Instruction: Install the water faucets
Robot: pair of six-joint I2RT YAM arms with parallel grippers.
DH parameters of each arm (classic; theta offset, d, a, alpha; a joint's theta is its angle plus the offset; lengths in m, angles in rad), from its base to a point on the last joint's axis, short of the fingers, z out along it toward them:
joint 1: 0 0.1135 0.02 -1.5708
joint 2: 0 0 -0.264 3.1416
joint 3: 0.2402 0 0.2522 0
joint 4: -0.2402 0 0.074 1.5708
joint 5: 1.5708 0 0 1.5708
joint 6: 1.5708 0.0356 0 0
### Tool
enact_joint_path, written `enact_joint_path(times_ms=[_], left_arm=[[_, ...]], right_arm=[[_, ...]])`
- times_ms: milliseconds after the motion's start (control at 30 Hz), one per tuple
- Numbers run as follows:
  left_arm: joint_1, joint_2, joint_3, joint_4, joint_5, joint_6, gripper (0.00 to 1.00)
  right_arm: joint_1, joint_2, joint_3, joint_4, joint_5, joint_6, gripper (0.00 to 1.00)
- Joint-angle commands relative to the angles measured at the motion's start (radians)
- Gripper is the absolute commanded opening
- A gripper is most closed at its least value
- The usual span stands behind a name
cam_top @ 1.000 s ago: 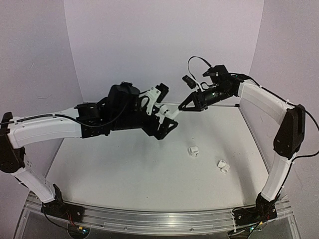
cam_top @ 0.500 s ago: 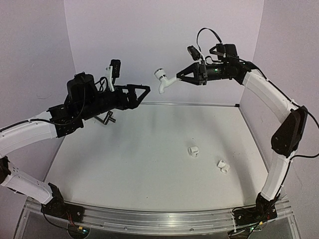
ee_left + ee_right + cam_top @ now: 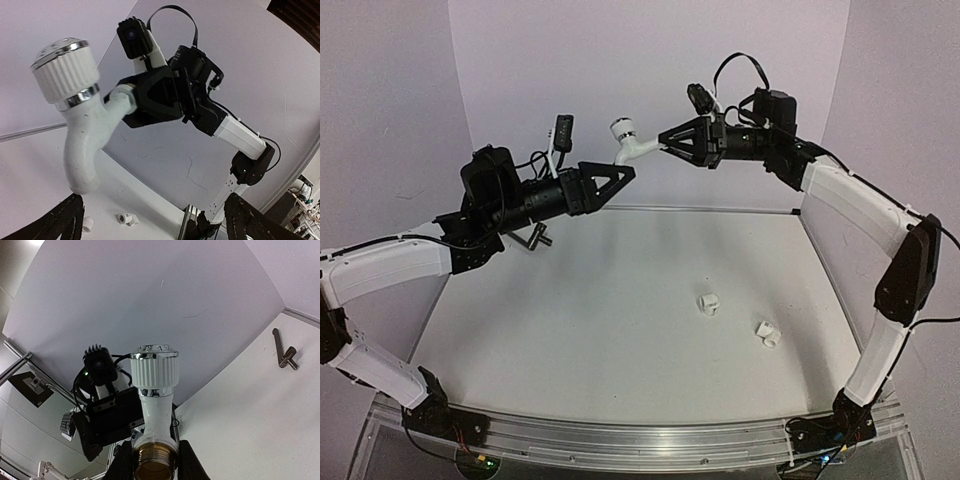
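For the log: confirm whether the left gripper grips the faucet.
No: the left gripper stands open, clear of the faucet, which the right gripper holds.

Both arms hang high above the table (image 3: 600, 320), so you have open passage beneath them across its middle and near left. The fitting (image 3: 708, 303) and second fitting (image 3: 769, 334) obstruct right of centre; the bar (image 3: 536, 238) lies at the back left, under your left arm. Aloft, the faucet (image 3: 630, 142) clamped in the right gripper (image 3: 665, 143) juts just above the wide-spread left gripper (image 3: 626, 174).
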Motion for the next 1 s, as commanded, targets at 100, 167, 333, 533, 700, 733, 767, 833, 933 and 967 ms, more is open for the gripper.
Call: enact_joint_path(times_ms=[100, 167, 333, 533, 700, 733, 767, 833, 933, 967], left_arm=[[0.029, 0.041, 0.004, 0.209, 0.141, -0.098, 0.92], [0.031, 0.048, -0.006, 0.254, 0.134, -0.111, 0.90], [0.033, 0.058, -0.017, 0.344, 0.160, -0.128, 0.78], [0.032, 0.081, -0.046, 0.466, 0.117, -0.156, 0.57], [0.033, 0.108, -0.045, 0.517, 0.096, -0.173, 0.47], [0.033, 0.110, -0.045, 0.526, 0.093, -0.176, 0.45], [0.033, 0.113, -0.048, 0.541, 0.091, -0.178, 0.41], [0.033, 0.118, -0.057, 0.571, 0.077, -0.183, 0.37], [0.033, 0.128, -0.056, 0.591, 0.075, -0.187, 0.33], [0.033, 0.131, -0.055, 0.595, 0.076, -0.188, 0.31]], right_arm=[[0.059, -0.087, -0.016, 0.106, -0.024, 0.007, 0.00], [0.076, -0.088, -0.015, 0.110, -0.029, 0.002, 0.00], [0.094, -0.099, -0.026, 0.116, -0.007, -0.004, 0.00], [0.118, -0.115, -0.070, 0.152, 0.030, -0.008, 0.00], [0.133, -0.118, -0.089, 0.178, 0.054, -0.003, 0.00], [0.134, -0.122, -0.098, 0.185, 0.063, -0.002, 0.00], [0.136, -0.128, -0.110, 0.198, 0.072, -0.002, 0.00], [0.142, -0.137, -0.128, 0.218, 0.077, -0.002, 0.00], [0.146, -0.139, -0.144, 0.230, 0.082, 0.003, 0.00], [0.148, -0.139, -0.149, 0.232, 0.082, 0.004, 0.00]])
